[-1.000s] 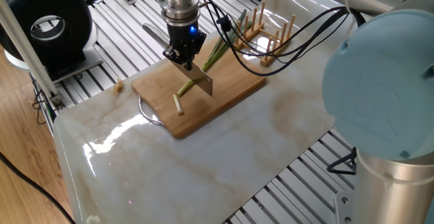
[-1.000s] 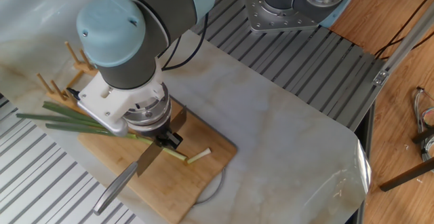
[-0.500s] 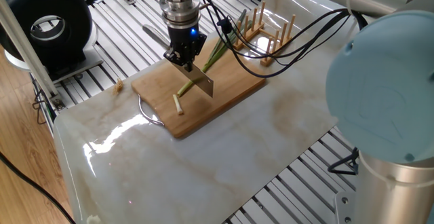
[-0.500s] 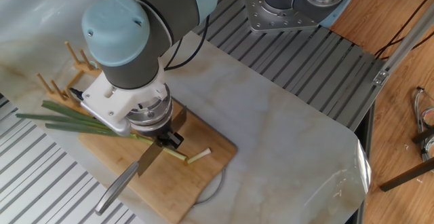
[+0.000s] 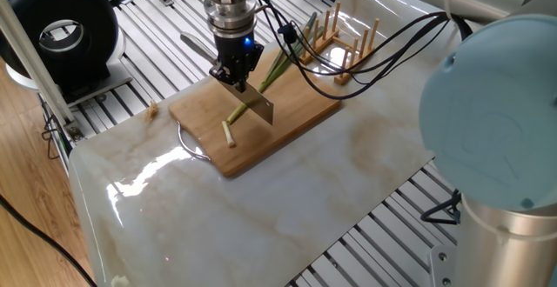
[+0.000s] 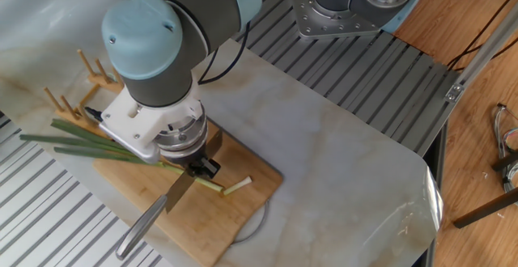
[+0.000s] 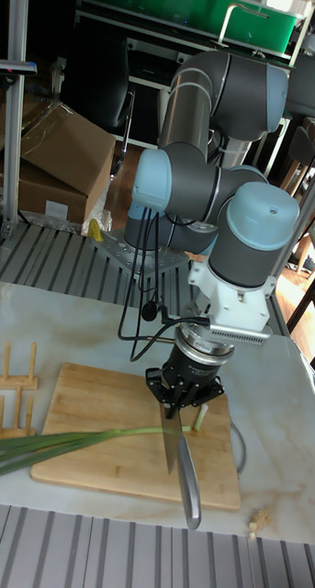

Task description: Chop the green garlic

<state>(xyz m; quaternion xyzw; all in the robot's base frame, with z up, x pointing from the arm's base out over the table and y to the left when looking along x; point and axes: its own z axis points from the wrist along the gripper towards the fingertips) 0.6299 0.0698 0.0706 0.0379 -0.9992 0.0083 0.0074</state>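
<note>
Marbled worktop carries bamboo board; jaws clamp steel knife across pale-green garlic stalk, mid-chop; next: press down.

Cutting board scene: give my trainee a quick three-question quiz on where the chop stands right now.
1. True or false: the end effector is shut on the knife.
2. How many cut pieces lie apart from the green garlic? A one, B three, C none.
3. What does the bamboo cutting board rest on?

Key: 1 true. 2 A, one cut piece near the blade. 3 the marble-patterned sheet.
</note>
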